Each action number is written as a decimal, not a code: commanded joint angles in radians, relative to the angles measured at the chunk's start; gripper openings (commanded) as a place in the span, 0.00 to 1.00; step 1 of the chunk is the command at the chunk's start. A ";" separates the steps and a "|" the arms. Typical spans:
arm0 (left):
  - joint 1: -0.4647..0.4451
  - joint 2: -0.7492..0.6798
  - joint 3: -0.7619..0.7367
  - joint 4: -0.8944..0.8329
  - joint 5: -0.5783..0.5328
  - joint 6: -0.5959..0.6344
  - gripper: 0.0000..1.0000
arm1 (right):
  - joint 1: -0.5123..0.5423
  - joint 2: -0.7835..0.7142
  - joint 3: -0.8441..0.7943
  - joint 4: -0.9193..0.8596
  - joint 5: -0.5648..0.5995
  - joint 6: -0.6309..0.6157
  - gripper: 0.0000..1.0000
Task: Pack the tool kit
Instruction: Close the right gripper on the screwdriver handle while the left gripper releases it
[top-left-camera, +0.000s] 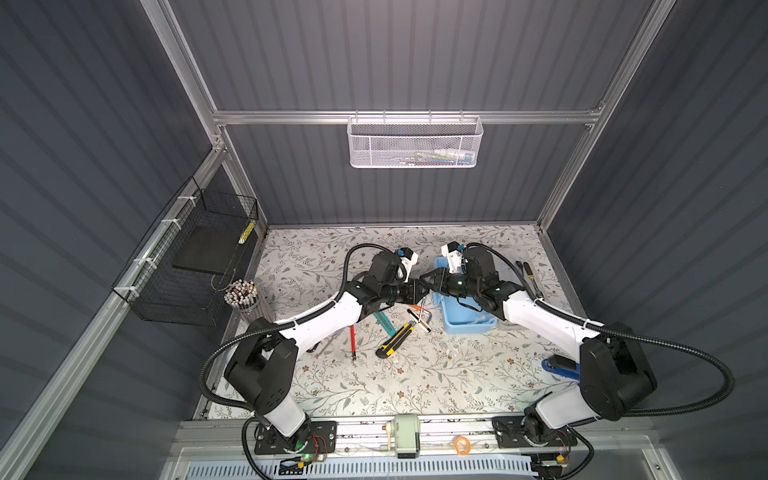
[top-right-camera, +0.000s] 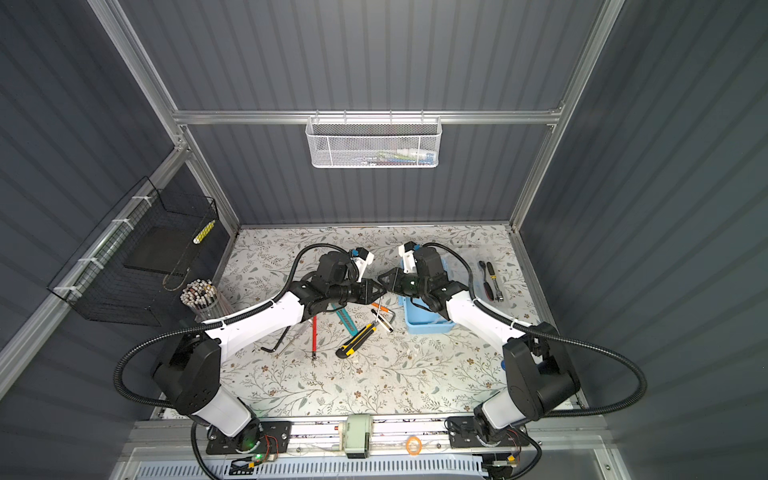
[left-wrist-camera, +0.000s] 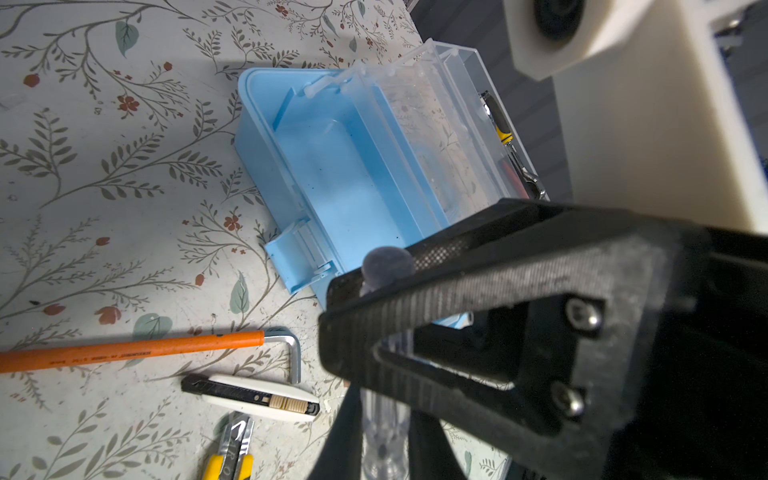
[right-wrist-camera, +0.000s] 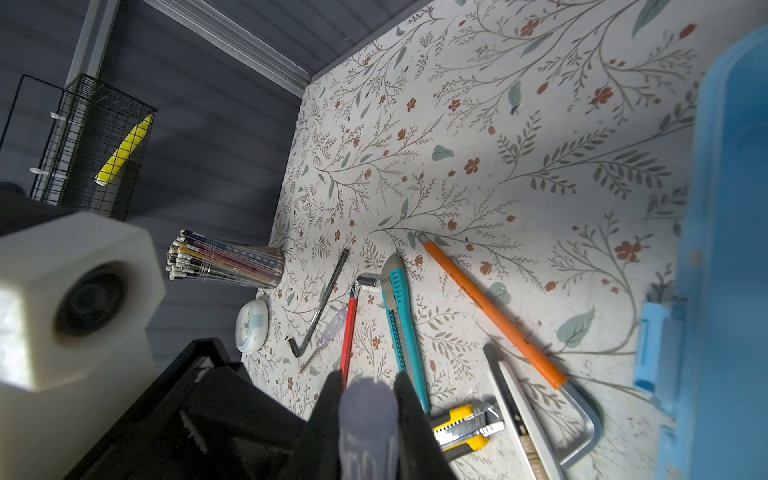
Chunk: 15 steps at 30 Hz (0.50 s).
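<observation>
The desk (top-left-camera: 415, 386) is cream, patterned with grey-green leafy sprigs and small rust-red flowers. The tool box (top-left-camera: 465, 326) is light blue, its lid (left-wrist-camera: 436, 124) clear. Near it lie a yellow-and-black knife (top-left-camera: 395, 340), a teal knife (right-wrist-camera: 401, 324), a white-and-black knife (left-wrist-camera: 253, 397), an orange-sleeved hex key (left-wrist-camera: 133, 351) and a red-sleeved hex key (right-wrist-camera: 348, 332). The screwdriver (right-wrist-camera: 368, 415) low in the right wrist view has a clear handle.

The metal blade guide of the yellow-black knife (right-wrist-camera: 467, 424) bears stamped lettering that reads in part as "AIR O"; the remaining characters are blurred or cut off. The orange sleeve of the hex key (left-wrist-camera: 133, 353) carries one line of small dark print, and the white knife (left-wrist-camera: 253, 397) carries faint marks along its black slider. Neither is legible.
</observation>
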 joint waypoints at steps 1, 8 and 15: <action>-0.006 0.010 0.022 0.039 -0.006 -0.017 0.39 | 0.008 -0.020 0.026 -0.027 -0.031 -0.017 0.06; -0.006 -0.050 -0.004 -0.023 -0.136 0.016 0.83 | -0.074 -0.115 0.044 -0.164 -0.025 -0.112 0.03; -0.005 -0.095 -0.011 -0.194 -0.314 0.099 1.00 | -0.287 -0.186 0.161 -0.527 0.079 -0.393 0.03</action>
